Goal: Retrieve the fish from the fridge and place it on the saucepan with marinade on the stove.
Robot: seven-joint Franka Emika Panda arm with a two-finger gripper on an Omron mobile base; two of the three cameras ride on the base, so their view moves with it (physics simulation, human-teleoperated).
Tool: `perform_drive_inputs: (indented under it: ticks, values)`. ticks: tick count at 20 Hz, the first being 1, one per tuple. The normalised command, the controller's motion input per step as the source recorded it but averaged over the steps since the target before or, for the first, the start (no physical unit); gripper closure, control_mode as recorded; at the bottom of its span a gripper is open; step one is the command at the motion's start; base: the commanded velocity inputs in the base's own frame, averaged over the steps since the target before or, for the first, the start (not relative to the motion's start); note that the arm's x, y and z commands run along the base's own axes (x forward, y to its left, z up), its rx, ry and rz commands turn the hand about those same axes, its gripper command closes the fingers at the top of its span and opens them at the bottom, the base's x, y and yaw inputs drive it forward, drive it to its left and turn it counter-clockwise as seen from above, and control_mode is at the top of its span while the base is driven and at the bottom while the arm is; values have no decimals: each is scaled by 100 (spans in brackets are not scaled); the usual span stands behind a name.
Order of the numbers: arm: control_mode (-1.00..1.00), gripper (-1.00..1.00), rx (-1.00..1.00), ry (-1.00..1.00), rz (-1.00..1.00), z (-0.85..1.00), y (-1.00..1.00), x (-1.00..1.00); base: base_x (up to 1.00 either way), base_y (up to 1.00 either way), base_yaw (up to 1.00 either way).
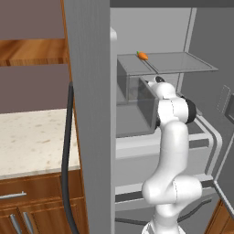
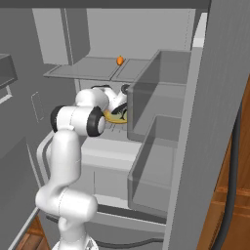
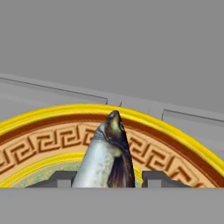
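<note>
Two steps of the job look open at best: fridge [image 1: 91,114] door is swung wide, arm is reached deep inside, but the fish [image 3: 107,155] is not out yet. Hand view: fish lies on a round yellow plate [image 3: 43,144] with a brown Greek-key band, head pointing away from the camera, body running down between the two dark fingers [image 3: 61,178]. One tip sits on each side of the body, both just beside it; gap on either side is small, contact not clear. Gripper [image 3: 107,186] reads as partly closed around the fish, but can't tell if it's actually clamped or still short of touching. No sign of lift, fish seems to rest on the plate. Right base view: wrist is low over the plate [image 2: 117,117] on a middle shelf, just beside the grey door bins [image 2: 151,141]; fish itself too small to make out there. Small orange carrot-like item [image 2: 120,60] sits on the glass shelf above, well apart from the hand, not relevant. Left base view: arm goes in past the door edge, tabletop [image 1: 32,137] off to the left, carrot [image 1: 142,55] up top. Remaining, my read: confirm grip, lift clear of plate, back out without clipping bins or the upper shelf, drive to the stove, drop fish in the saucepan. Roughly a third done.
</note>
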Motion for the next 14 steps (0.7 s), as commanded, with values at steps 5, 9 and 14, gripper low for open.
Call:
perform_drive_inputs:
  ticks: [5, 9, 14]
  values:
    - [-100, 100, 0, 0, 0, -7, 0, 0, 0, 0, 0]
    - [-100, 100, 0, 0, 0, 0, 0, 0, 0, 0, 0]
    - [-100, 100, 0, 0, 0, 0, 0, -4, 0, 0, 0]
